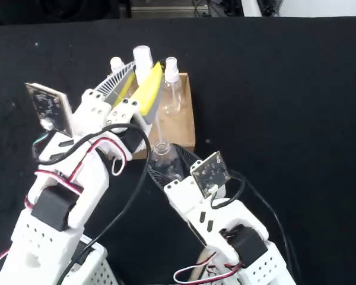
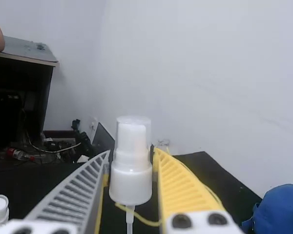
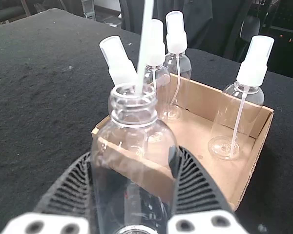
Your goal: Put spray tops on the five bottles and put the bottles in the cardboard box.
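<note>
R. arm's pincer (image 3: 134, 157) clenched on the sides of an uncapped clear bottle (image 3: 134, 141), black ribbed fingers (image 3: 71, 187) pressed to the glass-clear wall on both flanks, bottle upright w/ its threaded mouth bare. A thin white dip tube (image 3: 145, 44) ran down into that mouth; whether its tip touched the rim could not be told. In the high view the same bottle (image 1: 162, 155) was held above the black table (image 1: 285, 89) just at the near edge of the cardboard box (image 1: 184, 127), tube (image 1: 158, 127) rising from it to the L. arm's pincer (image 1: 145, 74) overhead. That pincer (image 2: 131, 161) was closed to a narrow gap, grey & yellow fingers gripping the collar of a white spray top (image 2: 131, 165), nozzle cap up, tube hanging below. Behind the held bottle the box (image 3: 263, 124) lay open-topped w/ four capped bottles (image 3: 234, 112) inside, one of them (image 3: 116, 58) leaning, the rest upright.
</note>
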Controlling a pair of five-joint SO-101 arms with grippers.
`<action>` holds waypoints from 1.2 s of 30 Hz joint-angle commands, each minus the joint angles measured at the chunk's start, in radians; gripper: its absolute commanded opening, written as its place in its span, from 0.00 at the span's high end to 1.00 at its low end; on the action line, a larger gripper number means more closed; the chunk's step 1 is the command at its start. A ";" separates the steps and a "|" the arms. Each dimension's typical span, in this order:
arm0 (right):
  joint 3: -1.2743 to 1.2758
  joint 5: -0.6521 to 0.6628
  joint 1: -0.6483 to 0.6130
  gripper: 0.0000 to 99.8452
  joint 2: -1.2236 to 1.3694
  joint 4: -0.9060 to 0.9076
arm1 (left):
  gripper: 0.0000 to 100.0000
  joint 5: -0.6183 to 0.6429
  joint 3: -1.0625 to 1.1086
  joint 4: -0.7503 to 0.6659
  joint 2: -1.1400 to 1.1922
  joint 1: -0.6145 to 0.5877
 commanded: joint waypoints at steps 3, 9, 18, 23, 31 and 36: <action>-0.004 0.000 -0.008 0.99 -0.143 -0.026 | 0.97 0.009 0.081 -0.021 -0.103 0.001; -0.004 0.000 -0.008 0.99 -0.143 -0.026 | 0.97 0.009 0.199 -0.020 -0.239 0.054; -0.002 0.000 -0.008 0.99 -0.143 -0.026 | 0.90 0.003 0.226 0.109 -0.262 0.133; -0.002 0.000 -0.008 0.99 -0.143 -0.026 | 0.66 0.011 0.222 0.267 -0.285 0.125; -0.002 0.000 -0.008 0.99 -0.143 -0.026 | 0.65 0.011 0.045 0.451 -0.321 0.087; -0.010 0.000 -0.002 0.99 -0.143 -0.026 | 0.65 0.011 -0.067 0.506 -0.321 -0.104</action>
